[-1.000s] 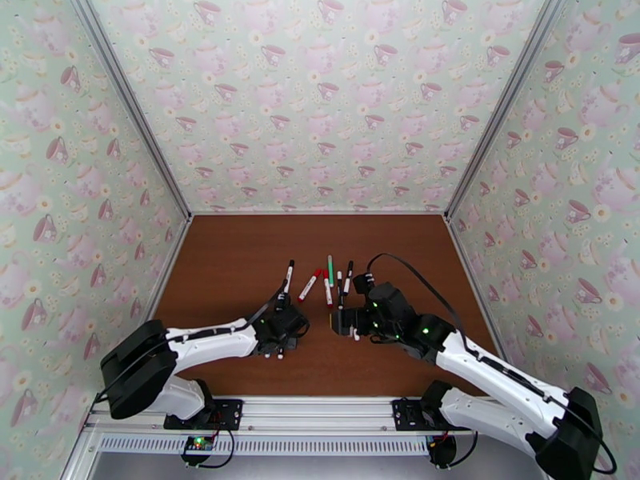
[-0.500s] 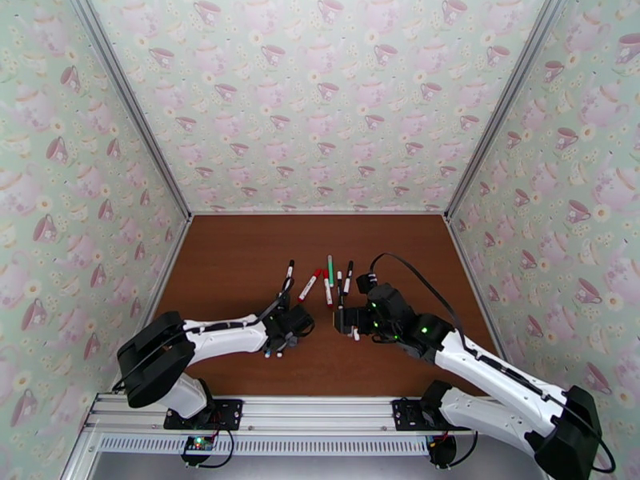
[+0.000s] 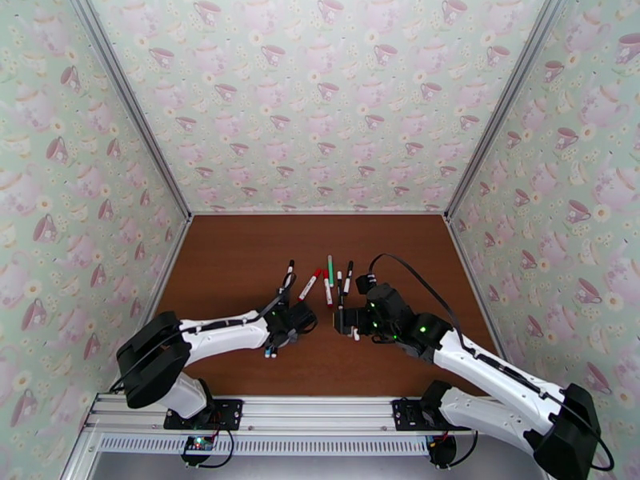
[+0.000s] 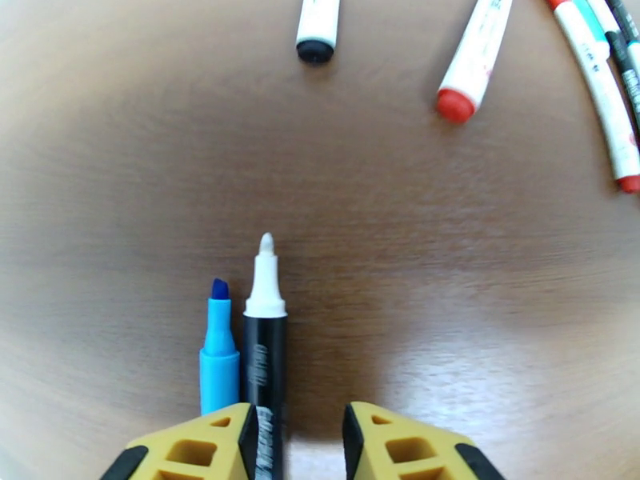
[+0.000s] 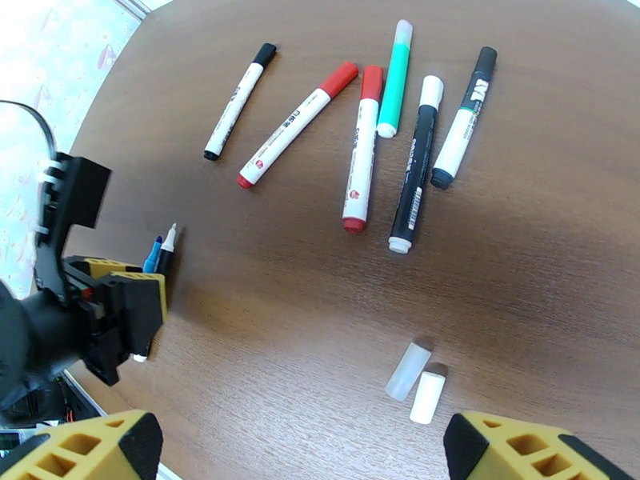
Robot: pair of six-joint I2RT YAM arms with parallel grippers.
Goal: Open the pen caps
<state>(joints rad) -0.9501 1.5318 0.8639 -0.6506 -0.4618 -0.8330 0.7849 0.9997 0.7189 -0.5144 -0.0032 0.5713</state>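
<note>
left wrist view: freed marker could get dragged

left gripper (image 4: 302, 442) stands parted, uncapped black marker (image 4: 264, 346) touching one finger, beside blue marker (image 4: 218, 354); lifting away could roll it; right gripper (image 5: 304, 450) gapes empty over two pulled pen caps (image 5: 427, 397).

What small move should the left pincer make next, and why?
Probably lift up and clear of the black marker. The left pincer stands open, that marker lies uncapped on the table beside the blue marker, and capped pens such as the black-ended pen wait farther out.
</note>
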